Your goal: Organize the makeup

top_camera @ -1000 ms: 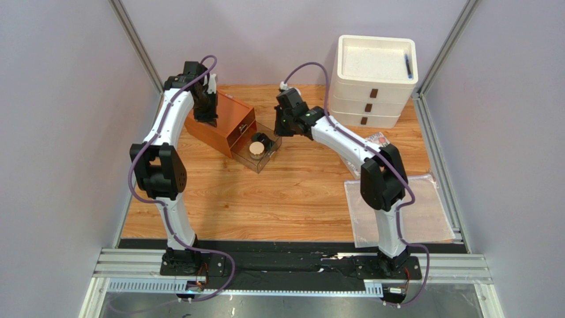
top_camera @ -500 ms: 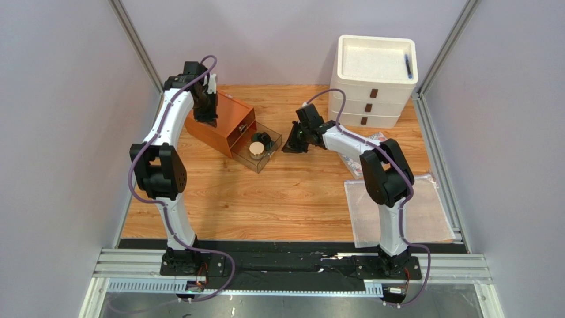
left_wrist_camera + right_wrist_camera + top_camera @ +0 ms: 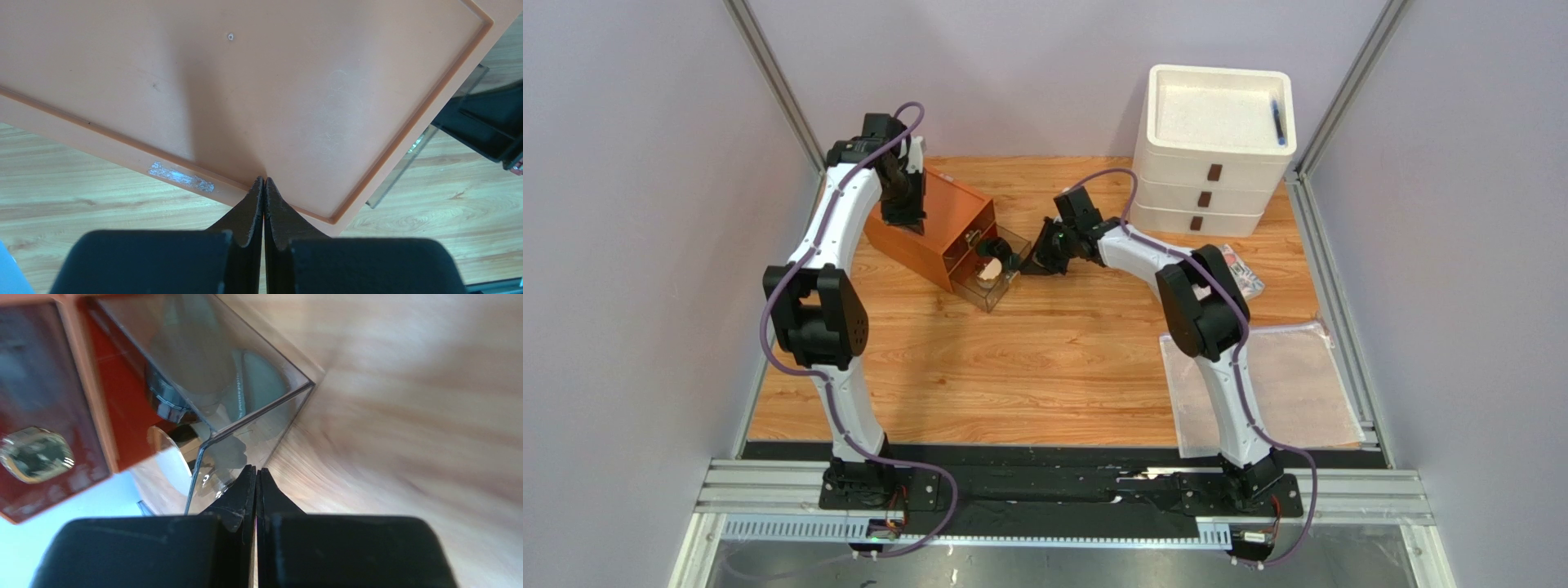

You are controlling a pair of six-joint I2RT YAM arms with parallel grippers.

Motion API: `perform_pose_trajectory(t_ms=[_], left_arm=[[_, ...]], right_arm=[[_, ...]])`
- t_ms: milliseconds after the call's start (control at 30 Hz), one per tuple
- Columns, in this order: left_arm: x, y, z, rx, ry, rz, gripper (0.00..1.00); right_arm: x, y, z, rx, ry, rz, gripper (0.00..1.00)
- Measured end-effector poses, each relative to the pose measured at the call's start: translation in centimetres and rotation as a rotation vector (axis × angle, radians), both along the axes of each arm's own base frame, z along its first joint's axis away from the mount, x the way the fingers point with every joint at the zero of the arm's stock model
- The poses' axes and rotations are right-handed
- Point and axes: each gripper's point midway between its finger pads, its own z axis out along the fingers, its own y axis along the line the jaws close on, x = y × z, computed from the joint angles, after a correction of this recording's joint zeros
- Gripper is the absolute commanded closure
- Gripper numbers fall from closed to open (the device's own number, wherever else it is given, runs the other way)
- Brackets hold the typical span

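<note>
The makeup in view is a round jar with a beige lid (image 3: 989, 271) and a black round pot (image 3: 1006, 255), both lying in a clear drawer (image 3: 999, 284) that sticks partly out of an orange organizer box (image 3: 934, 223). In the right wrist view the jar (image 3: 174, 452) and the pot (image 3: 164, 395) show through the drawer wall (image 3: 258, 386). My right gripper (image 3: 1036, 257) (image 3: 256, 471) is shut and empty, its tips against the middle of the drawer's front. My left gripper (image 3: 903, 214) (image 3: 264, 181) is shut and empty, pressed down on the box's top (image 3: 245, 92).
A white three-drawer unit (image 3: 1214, 147) stands at the back right with a dark pen-like item (image 3: 1277, 120) on top. A colourfully printed packet (image 3: 1238, 265) and a large clear plastic bag (image 3: 1308, 382) lie at the right. Grey walls enclose the wooden table (image 3: 1063, 368).
My right gripper has swung down and left to the clear drawer's front, and the drawer has slid partway into the orange box. The left arm has not moved.
</note>
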Motion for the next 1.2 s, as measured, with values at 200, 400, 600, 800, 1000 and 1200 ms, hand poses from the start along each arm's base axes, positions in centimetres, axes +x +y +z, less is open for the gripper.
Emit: perform_pose_trajectory(t_ms=[200, 400, 600, 800, 1000, 1200], left_arm=[[0.0, 0.0, 0.0, -0.001, 0.0, 0.0, 1.0], [0.0, 0.0, 0.0, 0.0, 0.0, -0.001, 1.0], [0.0, 0.0, 0.0, 0.0, 0.0, -0.001, 1.0], [0.0, 0.0, 0.2, 0.001, 0.012, -0.001, 1.0], [1.1, 0.0, 2.6, 0.005, -0.01, 0.005, 0.94], [1.3, -1.7, 4.6, -0.092, -0.068, -0.026, 0.6]], right_arm=[[2.5, 4.4, 1.6, 0.124, -0.051, 0.039, 1.0], [3.5, 8.3, 3.9, 0.234, -0.089, 0.074, 1.0], [2.3, 9.3, 3.7, 0.243, -0.07, 0.096, 1.0], [0.7, 6.9, 1.7, 0.147, -0.058, 0.071, 1.0], [-1.4, 2.2, 5.8, 0.0, -0.169, 0.077, 0.92], [-3.5, -3.7, 16.4, -0.123, -0.45, 0.072, 0.26]])
